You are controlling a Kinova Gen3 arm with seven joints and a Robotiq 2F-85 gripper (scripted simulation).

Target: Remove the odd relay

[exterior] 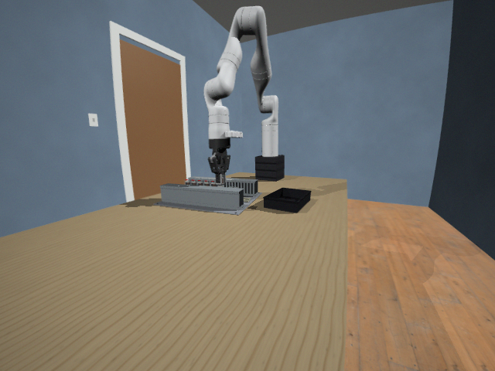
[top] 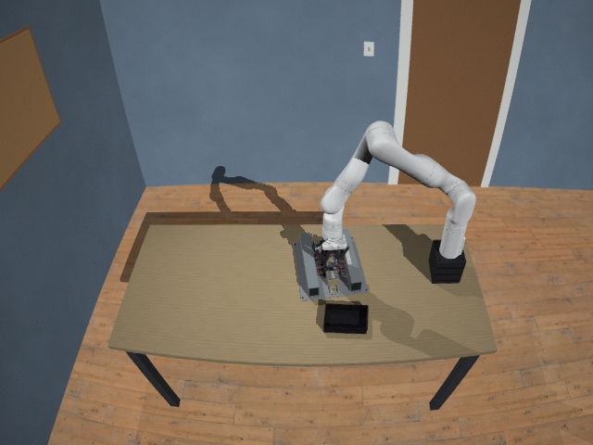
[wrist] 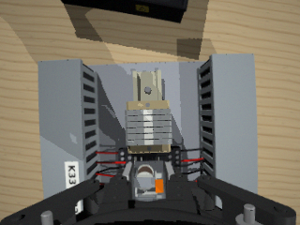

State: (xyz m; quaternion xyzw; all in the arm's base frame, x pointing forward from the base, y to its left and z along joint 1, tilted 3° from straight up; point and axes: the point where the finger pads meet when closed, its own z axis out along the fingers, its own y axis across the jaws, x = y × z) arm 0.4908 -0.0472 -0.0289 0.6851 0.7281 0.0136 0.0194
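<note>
My gripper (top: pixel 331 262) (exterior: pixel 220 179) (wrist: pixel 148 172) is shut on a clear relay (wrist: pixel 146 180) with an orange button (wrist: pixel 159 186), its fingers on the relay's two sides. It points straight down between the grey ducts. Whether the relay's lower end is clear of its socket is hidden. The other relays are mostly hidden by the gripper; a row of small red spots shows behind the near duct in the exterior view. The black parts tray (top: pixel 346 329) (exterior: pixel 279 204) (wrist: pixel 164 11) stands beside the panel, on the table, and looks empty in the top view.
Two tall grey slotted ducts flank the relays: one (top: pixel 309 270) (exterior: pixel 199 195) (wrist: pixel 234 108) and another (top: pixel 353 270) (wrist: pixel 61 108) with a K33 label. Grey terminal blocks (wrist: pixel 148 127) sit on a rail between the relay and the tray. Red and black wires run beside the fingers.
</note>
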